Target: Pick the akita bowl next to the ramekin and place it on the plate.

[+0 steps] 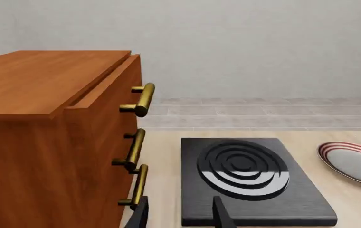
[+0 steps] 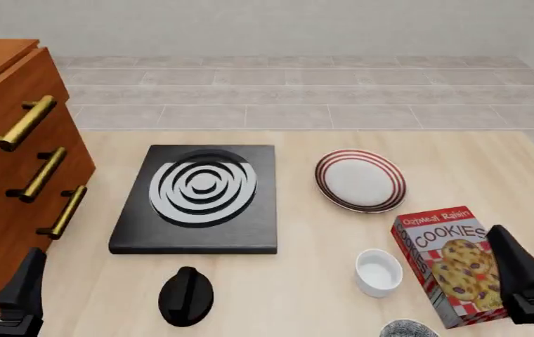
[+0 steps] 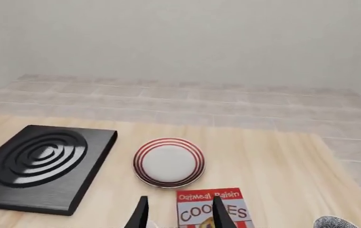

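From my remote station, both arms sit low at the near edge of the desk [image 2: 454, 161], nothing yet lifted. The akita bowl [image 2: 407, 328] shows only as a speckled sliver at the bottom edge of the front view, right of centre, just below the white ramekin [image 2: 379, 272] and beside the cookies box [image 2: 448, 265]. The striped plate [image 2: 361, 180] lies bare in the middle right of that frame, well apart from the bowl, next to the black stove burner [image 2: 202, 196].

My right hand [image 2: 530, 281] hangs at the lower right, fingers parted and holding nothing; its wrist view catches another speckled bowl at the lower right corner. My left hand [image 1: 180, 213], beside the wooden drawer cabinet [image 2: 14, 175], is likewise spread and idle.

I judge this the approach step: next I must swing the right hand back and inward over the bowl's rim without knocking the cookies box or ramekin.
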